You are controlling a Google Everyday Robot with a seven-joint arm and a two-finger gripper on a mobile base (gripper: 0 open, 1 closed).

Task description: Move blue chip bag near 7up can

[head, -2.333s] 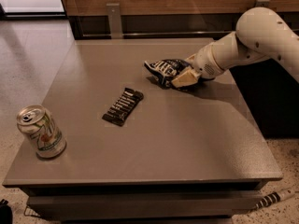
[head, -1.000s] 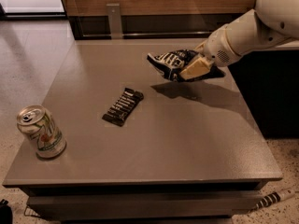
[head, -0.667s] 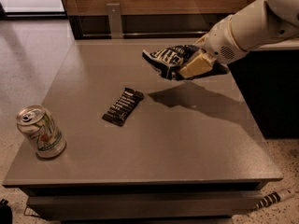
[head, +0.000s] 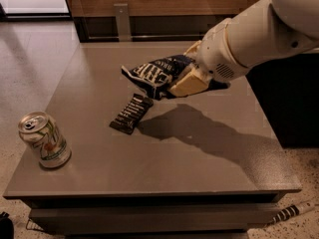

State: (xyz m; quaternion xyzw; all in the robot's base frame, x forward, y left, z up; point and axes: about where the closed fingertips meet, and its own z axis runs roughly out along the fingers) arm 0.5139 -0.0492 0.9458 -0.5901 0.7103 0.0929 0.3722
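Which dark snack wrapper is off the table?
The crumpled dark blue foil chip bag, clamped in the end effector above the table; the slim black bar lies flat.

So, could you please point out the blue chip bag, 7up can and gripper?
blue chip bag [head: 153, 75], camera view, white lettering on its front.
7up can [head: 47, 142], camera view, middle of its side.
gripper [head: 181, 71], camera view, between its fingertips, over the table [head: 199, 171], holding the bag.

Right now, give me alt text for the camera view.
The robot's tool grips the blue chip bag, held above the grey table beside a black bar wrapper. The 7up can stands upright near the table's front left corner.
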